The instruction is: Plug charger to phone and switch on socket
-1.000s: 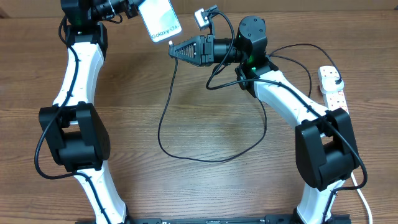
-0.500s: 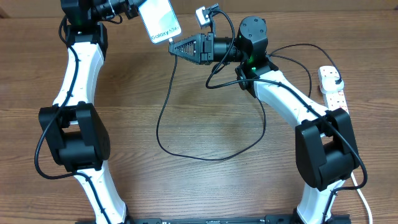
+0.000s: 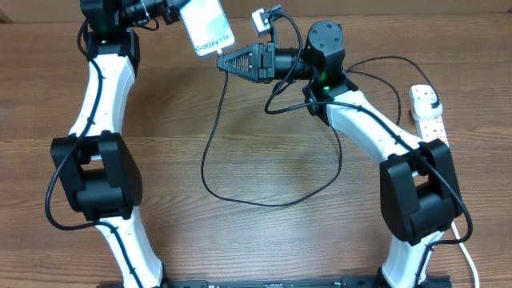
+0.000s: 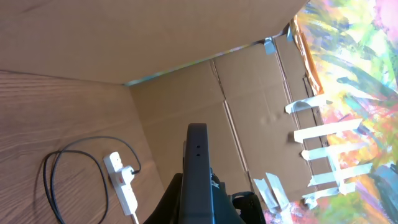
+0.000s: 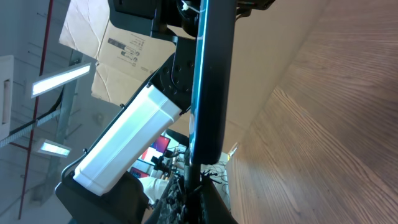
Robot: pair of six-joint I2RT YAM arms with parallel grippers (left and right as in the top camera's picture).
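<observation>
Two steps look unfinished. Left gripper (image 3: 180, 12) clamps the phone (image 3: 206, 26), far edge; right gripper (image 3: 225, 62) pinches the charger (image 3: 203, 164) at its port (seating unclear). Socket (image 3: 428, 112), right edge, awaits switching.

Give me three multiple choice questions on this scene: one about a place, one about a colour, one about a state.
1. Where is the socket?
A) beside the right arm
B) in a drawer
C) on the floor
2. What colour is the charger cable?
A) white
B) black
C) red
3. How is the phone?
A) lying flat, untouched
B) lying on the socket
C) held up by the left gripper

Answers:
1 A, it lies just outside that arm.
2 B, its loop shows black from overhead.
3 C, the left wrist view shows it raised between the fingers.
</observation>
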